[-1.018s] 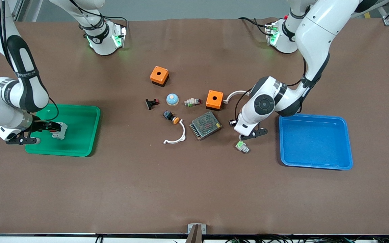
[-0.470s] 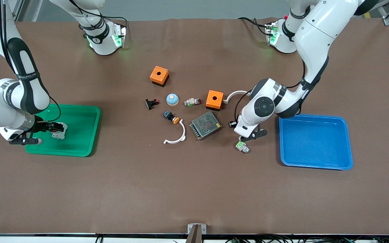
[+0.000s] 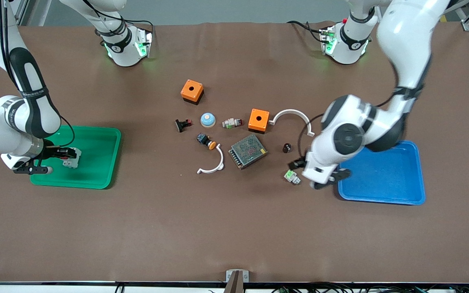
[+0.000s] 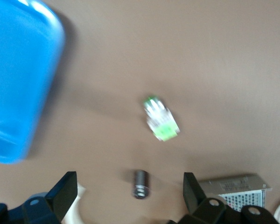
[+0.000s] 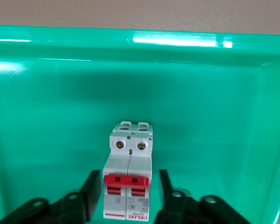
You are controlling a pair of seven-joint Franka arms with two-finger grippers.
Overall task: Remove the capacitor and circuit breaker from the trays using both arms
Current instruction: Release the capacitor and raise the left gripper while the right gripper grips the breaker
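Currently on record: your right gripper sat low over the green tray at the right arm's end of the table. The breaker stood between its fingers, white body with the red levers facing the wrist camera. The fingers flanked the block closely, but you could not tell from either view whether they were pressing on it. The breaker's base appeared to be on the tray floor.

Your left gripper hung high over the bare mat, between the metal mesh box and the blue tray. Its jaws stood wide apart and held nothing, as the left wrist view showed. The capacitor lay on the bare table mat, apart from the gripper, between the metal mesh box and the blue tray. A green-and-white part lay just beside the gripper, nearer to the front camera than the capacitor. A white curved clip lay on the mat next to an orange box, farther from the front camera than the capacitor.
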